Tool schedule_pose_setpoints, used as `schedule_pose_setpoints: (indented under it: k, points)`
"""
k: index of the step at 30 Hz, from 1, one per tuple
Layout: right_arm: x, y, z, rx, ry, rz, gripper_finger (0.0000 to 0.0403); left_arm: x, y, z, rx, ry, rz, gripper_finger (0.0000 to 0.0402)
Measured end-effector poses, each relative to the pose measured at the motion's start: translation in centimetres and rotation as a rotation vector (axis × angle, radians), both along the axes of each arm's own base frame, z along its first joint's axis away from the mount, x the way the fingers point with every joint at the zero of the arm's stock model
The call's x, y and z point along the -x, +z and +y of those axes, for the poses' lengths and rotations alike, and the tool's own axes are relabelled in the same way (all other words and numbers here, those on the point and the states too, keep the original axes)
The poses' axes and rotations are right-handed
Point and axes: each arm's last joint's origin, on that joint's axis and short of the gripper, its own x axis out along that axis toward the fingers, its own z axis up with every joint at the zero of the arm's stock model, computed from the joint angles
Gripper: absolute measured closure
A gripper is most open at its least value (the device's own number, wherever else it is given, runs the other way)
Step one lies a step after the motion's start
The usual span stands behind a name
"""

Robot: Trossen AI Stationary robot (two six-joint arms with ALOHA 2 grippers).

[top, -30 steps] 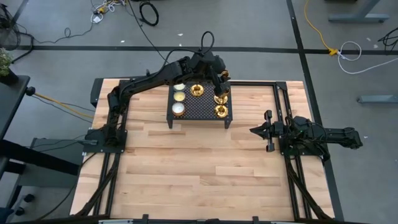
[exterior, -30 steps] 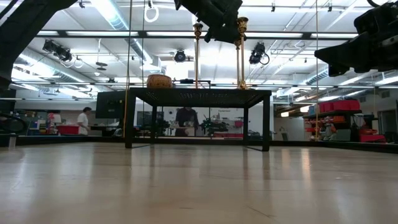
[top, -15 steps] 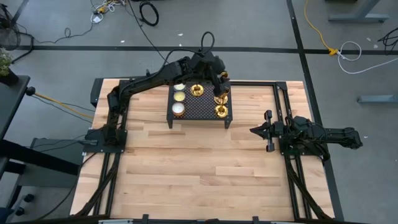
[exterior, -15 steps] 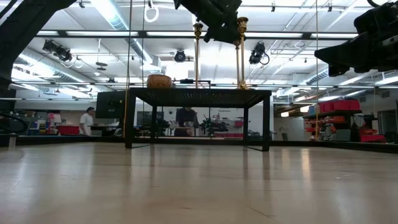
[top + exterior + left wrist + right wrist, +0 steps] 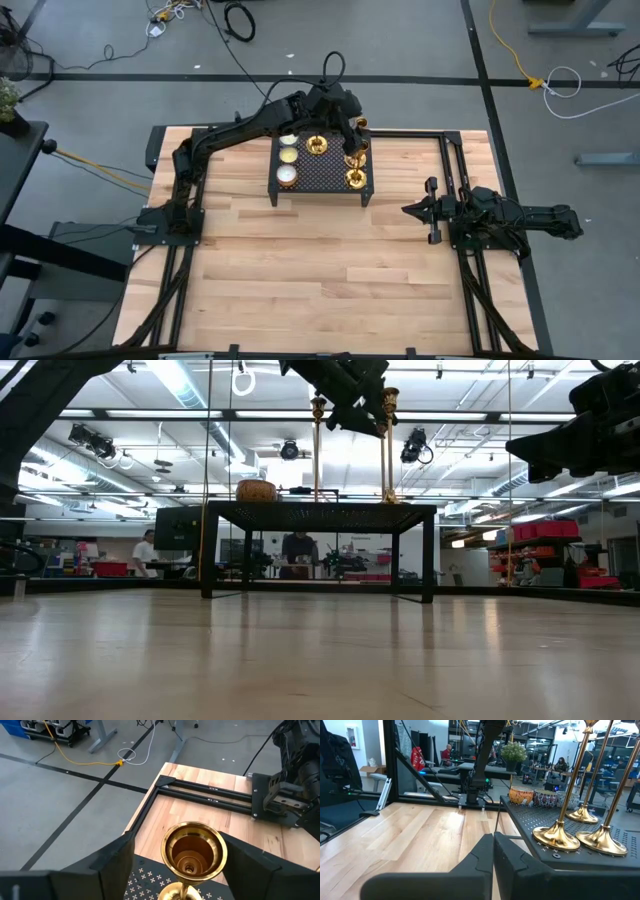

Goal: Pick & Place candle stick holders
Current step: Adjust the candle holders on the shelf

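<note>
Table (image 5: 300,270) of pale wood planks fills mid-frame; black perforated rack (image 5: 320,172) at upper centre, carrying three shiny brass candle stick holders (image 5: 355,178), thin stems on flared round bases; left gripper (image 5: 175,865) over the rack's right edge, fingers parted either side of one cup, not touching; right gripper (image 5: 493,851) closed, empty, at right; stems cropped in right wrist view.
</note>
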Motion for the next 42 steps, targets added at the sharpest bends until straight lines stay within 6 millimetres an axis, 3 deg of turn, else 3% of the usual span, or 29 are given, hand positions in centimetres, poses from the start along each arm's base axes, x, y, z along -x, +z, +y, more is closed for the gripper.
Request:
schedule_pose_setpoints:
  k: [6, 35, 42]
  points:
    - [0.0, 0.0, 0.0, 0.000, 0.000, 0.000, 0.0389, 0.0, 0.0, 0.0, 0.000, 0.000, -0.001, 0.0107]
    - [0.0, 0.0, 0.0, 0.000, 0.000, 0.000, 0.0389, 0.6, 1.0, -0.2, -0.015, -0.003, -0.022, 0.0106]
    - [0.0, 0.0, 0.0, 0.000, 0.000, -0.001, 0.0389, 1.4, 2.6, -0.6, -0.018, -0.036, -0.072, 0.0106]
